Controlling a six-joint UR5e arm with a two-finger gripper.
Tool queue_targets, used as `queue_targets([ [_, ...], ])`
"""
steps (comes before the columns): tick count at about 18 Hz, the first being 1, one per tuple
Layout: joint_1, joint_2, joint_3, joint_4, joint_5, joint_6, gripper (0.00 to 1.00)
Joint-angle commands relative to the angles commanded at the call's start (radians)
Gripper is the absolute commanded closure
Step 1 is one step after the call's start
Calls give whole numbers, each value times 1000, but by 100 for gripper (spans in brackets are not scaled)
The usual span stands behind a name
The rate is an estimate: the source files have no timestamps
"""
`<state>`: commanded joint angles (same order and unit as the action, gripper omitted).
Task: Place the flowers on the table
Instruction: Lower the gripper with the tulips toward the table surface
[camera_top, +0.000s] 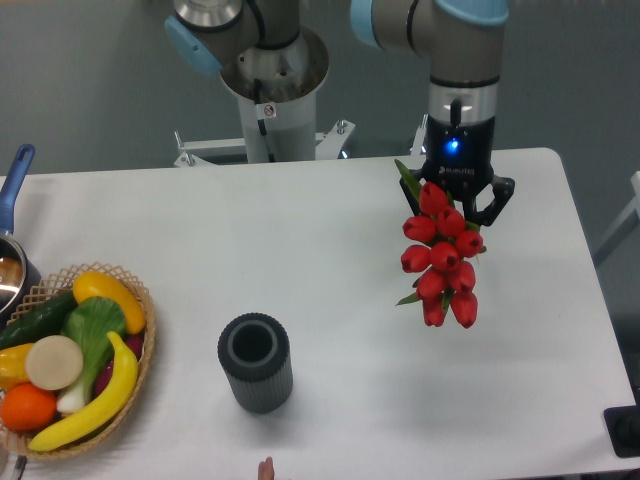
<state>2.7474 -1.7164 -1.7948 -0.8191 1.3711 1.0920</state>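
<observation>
The flowers (442, 258), a bunch of red closed tulip buds with green leaves, hang in the air above the right part of the white table (330, 240). My gripper (455, 196) points down from above and is shut on the bunch's stems, with the buds spread out toward the camera below it. The stems are mostly hidden behind the buds and the gripper. The flowers do not touch the tabletop.
A dark grey ribbed cylinder vase (256, 362) stands upright at the front middle. A wicker basket (70, 370) of fruit and vegetables sits at the front left. A pot with a blue handle (14, 215) is at the left edge.
</observation>
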Motion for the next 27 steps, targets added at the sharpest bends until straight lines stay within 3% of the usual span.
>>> queue_targets([
  [7, -15, -64, -5, -2, 143, 67, 60],
  [10, -55, -95, -21, -5, 233, 86, 60],
  [23, -115, -233, -14, -6, 287, 88, 59],
  [24, -121, -239, -12, -6, 292, 88, 57],
  [26, -124, -241, -8, -3, 292, 89, 41],
  [27, -126, -242, -3, -2, 293, 88, 27],
])
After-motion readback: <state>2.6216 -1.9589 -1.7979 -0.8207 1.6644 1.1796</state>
